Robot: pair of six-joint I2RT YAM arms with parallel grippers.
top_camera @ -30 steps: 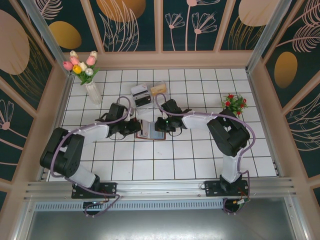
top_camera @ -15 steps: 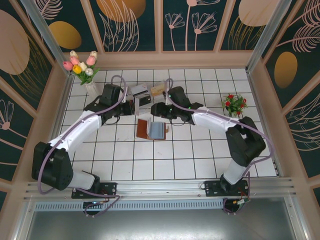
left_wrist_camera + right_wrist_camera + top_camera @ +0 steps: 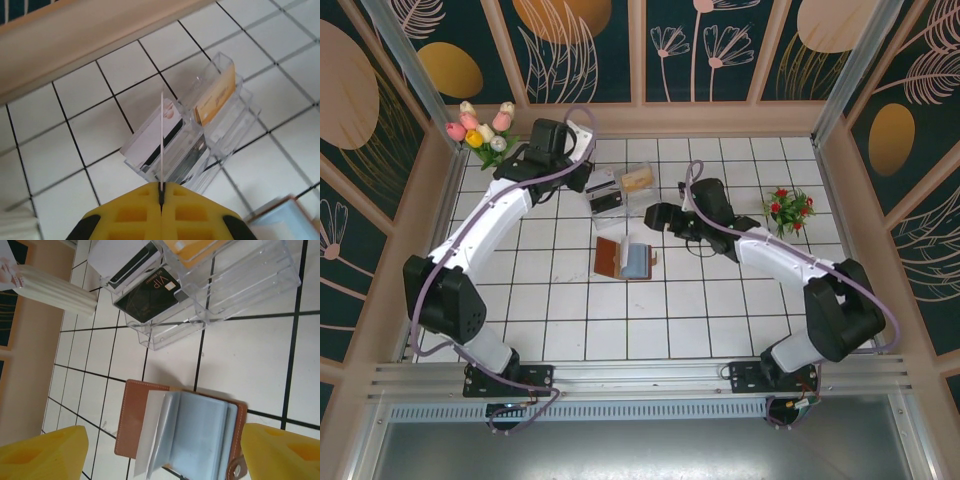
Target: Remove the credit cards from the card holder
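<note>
The card holder (image 3: 627, 260) lies open on the tiles, brown outside with blue-grey sleeves (image 3: 200, 435) fanned up. My left gripper (image 3: 161, 192) is shut on a thin white credit card (image 3: 163, 130), seen edge-on, high above the clear tray (image 3: 227, 125). In the top view that gripper (image 3: 583, 168) hangs at the tray's left end. The tray holds a white card (image 3: 125, 260), a black card (image 3: 150, 295) and a yellow card (image 3: 216, 100). My right gripper (image 3: 162, 455) is open above the holder and touches nothing; in the top view it (image 3: 656, 215) sits up and to the holder's right.
A white vase of tulips (image 3: 490, 150) stands at the back left, close to my left arm. A small red-flowered plant (image 3: 788, 207) sits at the right. Wooden walls (image 3: 670, 118) ring the tiled floor. Open tiles lie in front of the holder.
My left gripper carried the card from the holder back to the clear tray. My right gripper opened, let go of the holder and drew back to the right.
</note>
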